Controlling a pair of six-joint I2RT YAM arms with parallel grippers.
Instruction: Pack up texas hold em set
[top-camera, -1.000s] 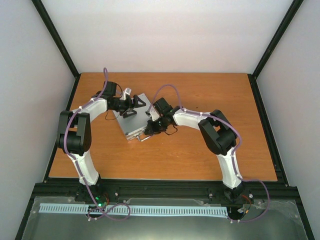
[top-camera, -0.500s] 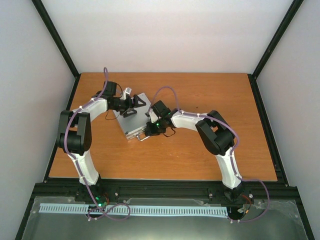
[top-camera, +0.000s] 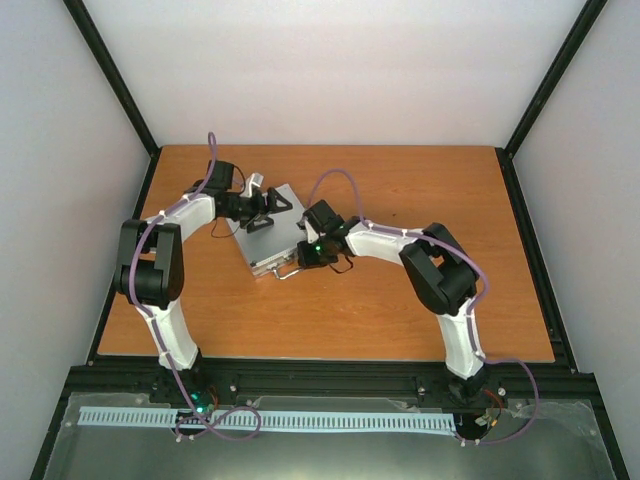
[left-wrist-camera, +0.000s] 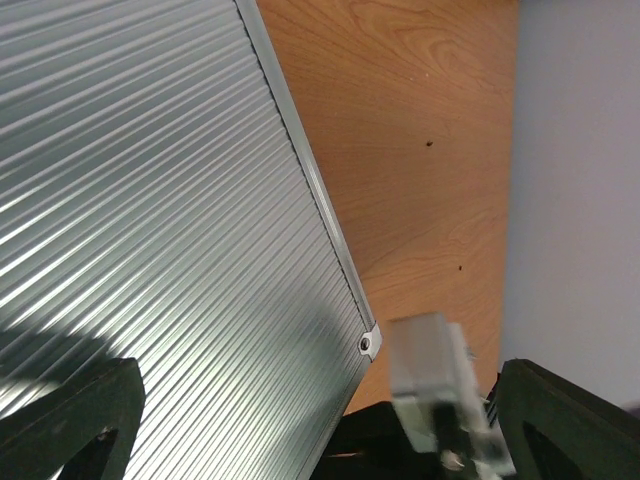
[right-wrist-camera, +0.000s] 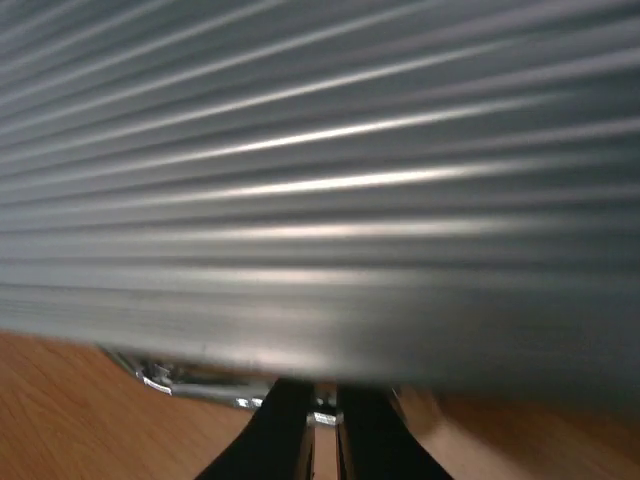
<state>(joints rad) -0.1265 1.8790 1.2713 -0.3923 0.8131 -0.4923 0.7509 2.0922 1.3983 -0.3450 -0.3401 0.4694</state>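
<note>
The ribbed silver case (top-camera: 265, 250) of the texas hold em set lies closed on the table's left half, its wire handle (top-camera: 287, 276) pointing toward me. The ribbed lid covers about half of the left wrist view (left-wrist-camera: 150, 200) and fills most of the right wrist view (right-wrist-camera: 320, 150). My left gripper (top-camera: 264, 212) hovers over the lid's far part, open, its black fingers (left-wrist-camera: 70, 420) wide apart (left-wrist-camera: 320, 445) with nothing between them. My right gripper (top-camera: 300, 256) is at the case's near right edge, shut, with its tips (right-wrist-camera: 327, 430) against a chrome fitting below the lid's rim. Cards, chips and dice are out of view.
A blurred pale block (left-wrist-camera: 435, 385) shows beside the case's corner in the left wrist view. The wooden table (top-camera: 400, 310) is framed by black rails and grey walls (top-camera: 60, 150). Both arms reach inward and meet over the case.
The right arm's elbow and wrist have shifted slightly by the case's near edge. The case and the left arm have not visibly moved.
</note>
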